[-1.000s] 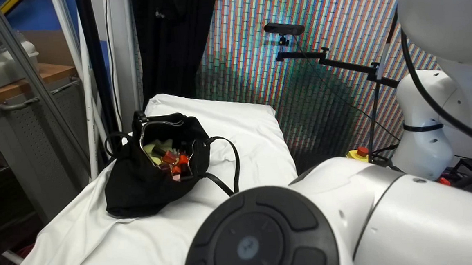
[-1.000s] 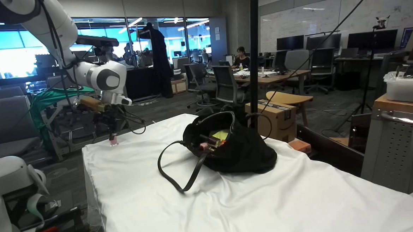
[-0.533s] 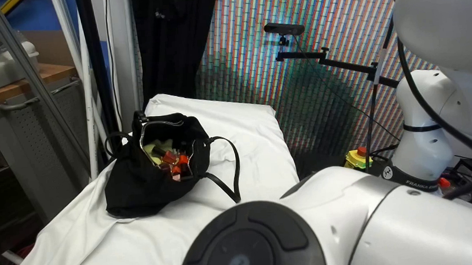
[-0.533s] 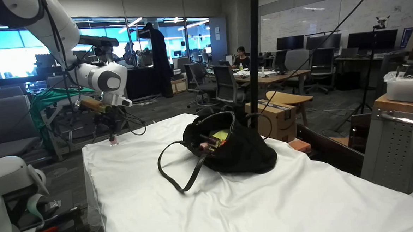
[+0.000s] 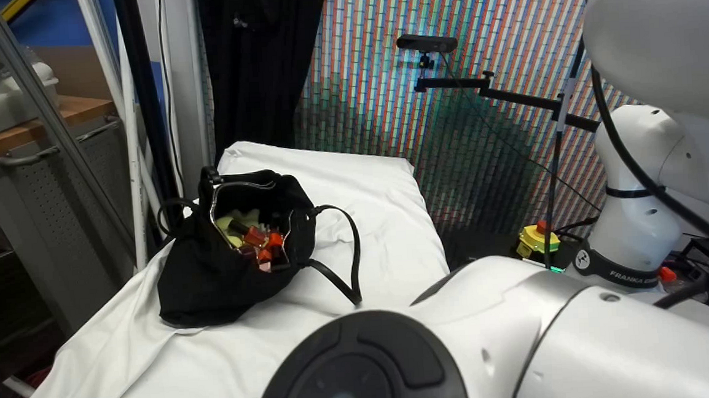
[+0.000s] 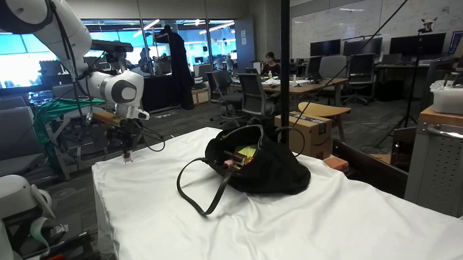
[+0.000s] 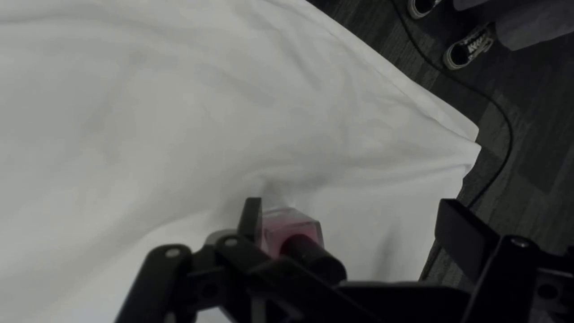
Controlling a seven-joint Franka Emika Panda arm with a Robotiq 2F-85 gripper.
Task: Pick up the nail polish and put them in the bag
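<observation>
- Clearly, the hand (image 7: pixel 350 220) stands wide, its jaws well apart, with nothing pinched between them.
- A pinkish nail polish bottle (image 7: pixel 289 224) with a dark cap (image 7: pixel 316 260) sits in the gap, close by the jaw at left in the wrist view; whether they touch, I cannot tell.
- In an exterior view it is near the left corner of the white-draped bench (image 6: pixel 174 244), seemingly upright.
- The black bag (image 6: pixel 277 173) lies well apart, to the right in that view, its mouth facing left; other bottles (image 5: pixel 257 237) show inside, so the job looks well along.
- For a good grasp, I would first shift the hand toward the left of the wrist view to centre the bottle; otherwise the left jaw may shove or tip it toward the bench edge near the right jaw.
- Close slowly, on the body rather than the slim cap, which could slip.
- Lift straight up before going right, clear the looped handle (image 6: pixel 220 194), and let go well inside the mouth.
</observation>
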